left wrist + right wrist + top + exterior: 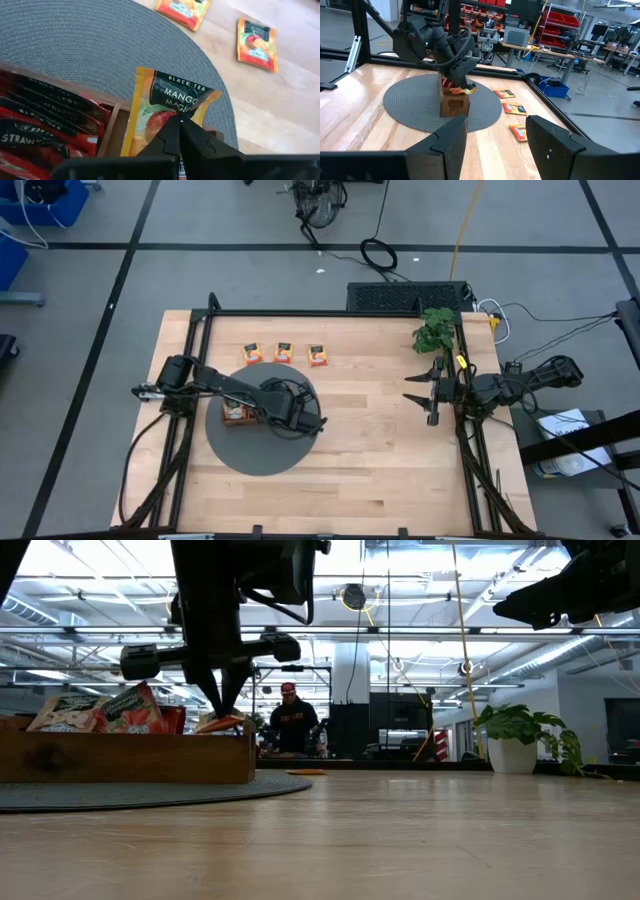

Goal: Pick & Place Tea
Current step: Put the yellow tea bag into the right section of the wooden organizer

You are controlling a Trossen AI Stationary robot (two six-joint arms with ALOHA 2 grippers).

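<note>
My left gripper (179, 121) is shut on an orange-yellow mango tea packet (160, 102) above the right end of the brown wooden tray (125, 756). The tray stands on a round grey mat (262, 448) and holds red packets (45, 125). In the low view the left gripper (221, 708) points down over the tray's end. Three more orange-yellow packets (284, 352) lie flat on the bare table beyond the mat. My right gripper (495, 135) waits open near the table's right edge (425, 392). My left gripper pinches the mango packet between its two fingertips, about the middle of its printed face (176, 113). The fingers (213, 690) come from above, pointing down. The packet (219, 723) lies tilted just over the tray's right end; whether it touches the tray, I cannot tell.
A potted plant (435, 330) stands at the table's far right corner. Black frame rails (300, 313) run along the table's edges. Bare wood (370, 440) lies between the mat and the right arm. A person (290, 720) stands far off in the room behind.
</note>
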